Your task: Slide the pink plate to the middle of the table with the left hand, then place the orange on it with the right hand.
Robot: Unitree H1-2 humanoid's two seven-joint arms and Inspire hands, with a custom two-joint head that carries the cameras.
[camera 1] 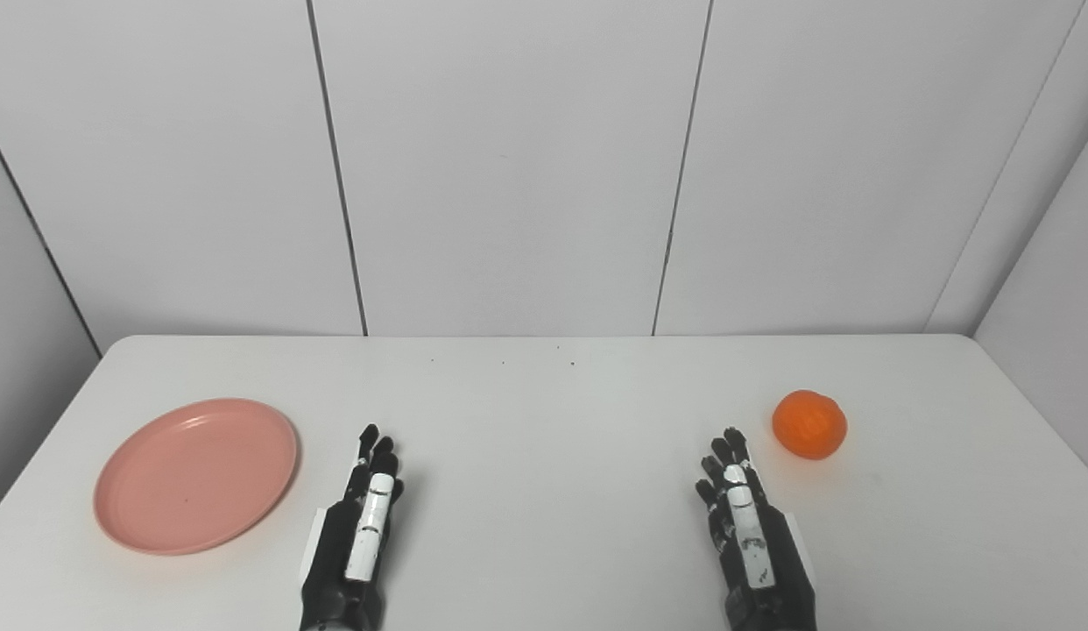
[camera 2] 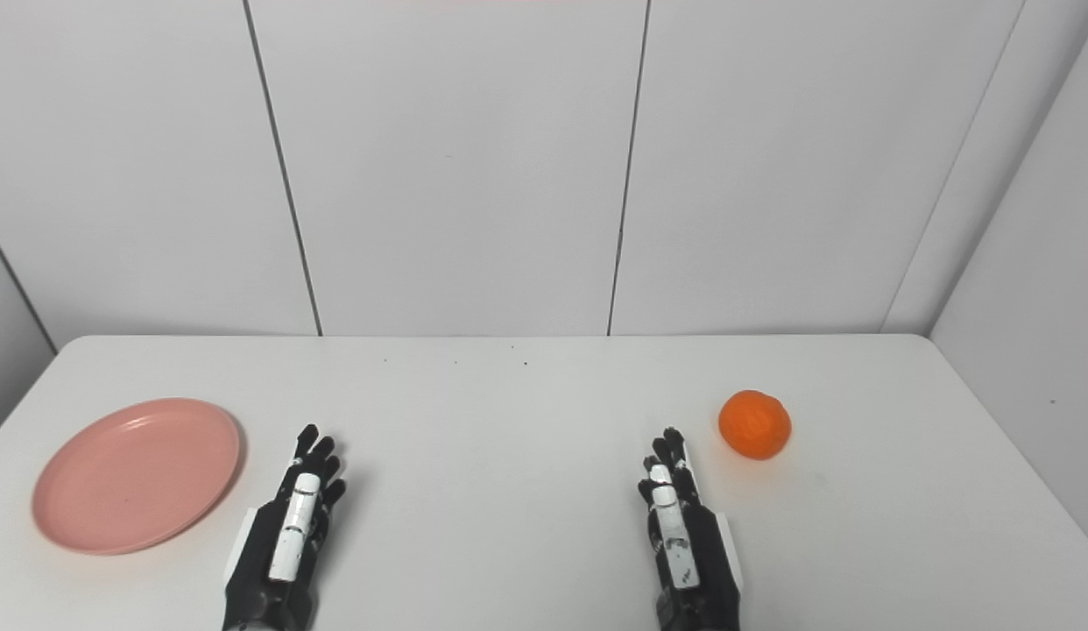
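left eye view: white table (camera 1: 544, 412) before panelled wall (camera 1: 509, 166); left hand (camera 1: 356, 535) and right hand (camera 1: 750, 535) extended, empty.

**Nothing to read here**

I find no writing, label, brand, number or sign anywhere in either eye view. My pink plate (camera 1: 195, 476) carries no print, the orange (camera 1: 809, 424) has no sticker, and the white strips on the backs of my left hand (camera 1: 356, 535) and right hand (camera 1: 747, 535) show only faint dark marks too small to make out as letters.
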